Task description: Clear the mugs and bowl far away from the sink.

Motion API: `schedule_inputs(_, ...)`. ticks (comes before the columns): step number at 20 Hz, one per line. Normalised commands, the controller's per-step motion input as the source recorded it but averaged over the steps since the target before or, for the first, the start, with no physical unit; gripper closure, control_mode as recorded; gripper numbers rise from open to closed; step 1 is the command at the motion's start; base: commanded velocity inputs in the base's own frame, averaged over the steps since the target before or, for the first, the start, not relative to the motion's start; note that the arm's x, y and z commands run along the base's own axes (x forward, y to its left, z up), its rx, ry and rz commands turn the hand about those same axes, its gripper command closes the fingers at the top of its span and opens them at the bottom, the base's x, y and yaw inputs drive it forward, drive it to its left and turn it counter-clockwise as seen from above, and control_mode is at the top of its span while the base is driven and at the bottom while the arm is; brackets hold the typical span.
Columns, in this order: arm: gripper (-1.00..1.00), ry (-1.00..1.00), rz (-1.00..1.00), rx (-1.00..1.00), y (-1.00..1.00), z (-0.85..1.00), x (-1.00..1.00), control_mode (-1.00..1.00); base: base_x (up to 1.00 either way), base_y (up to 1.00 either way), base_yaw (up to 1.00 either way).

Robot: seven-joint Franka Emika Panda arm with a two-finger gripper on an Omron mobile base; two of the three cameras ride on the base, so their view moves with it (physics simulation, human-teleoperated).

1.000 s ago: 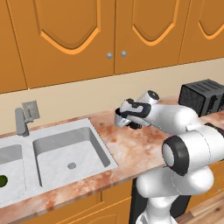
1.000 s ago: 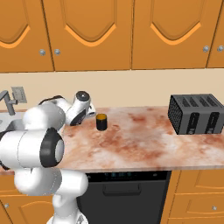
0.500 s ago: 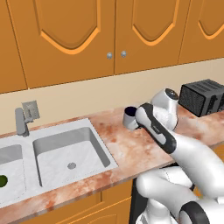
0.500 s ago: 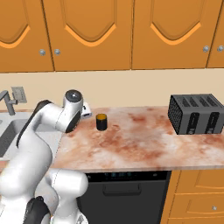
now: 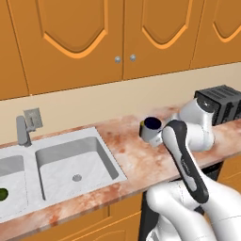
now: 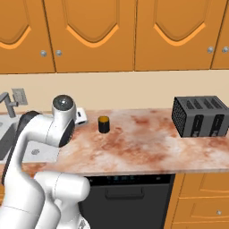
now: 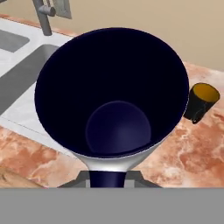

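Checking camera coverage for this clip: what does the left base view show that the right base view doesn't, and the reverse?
Left base view: both basins of the pale grey-white sink, a small green object in the left basin, and the pale grey-white mug with navy inside at the arm's end. Right base view: the black mug with orange inside standing on the marbled counter, and the dark dishwasher front. Both: the black toaster, grey metal faucet and that counter.

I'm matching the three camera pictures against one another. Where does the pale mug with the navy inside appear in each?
Left base view: pale mug, centre-right, above the counter beside the arm.
Right base view: I cannot make it out; the arm covers that spot.
Hand view: it fills the centre, seen from above.
Shared landmark: the faucet.
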Motion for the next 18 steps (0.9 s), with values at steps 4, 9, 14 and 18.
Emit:
schedule_inputs(4,1.0,0.0,0.0,0.0,0.0,0.0,0.0,1.0,-0.74,0.0,0.1)
schedule_inputs(9,1.0,0.0,0.0,0.0,0.0,0.0,0.0,1.0,-0.96,0.21,0.51)
schedule_inputs(14,1.0,0.0,0.0,0.0,0.0,0.0,0.0,1.0,-0.63,0.22,0.79)
schedule_inputs(18,1.0,0.0,0.0,0.0,0.0,0.0,0.0,1.0,-0.17,0.18,0.92)
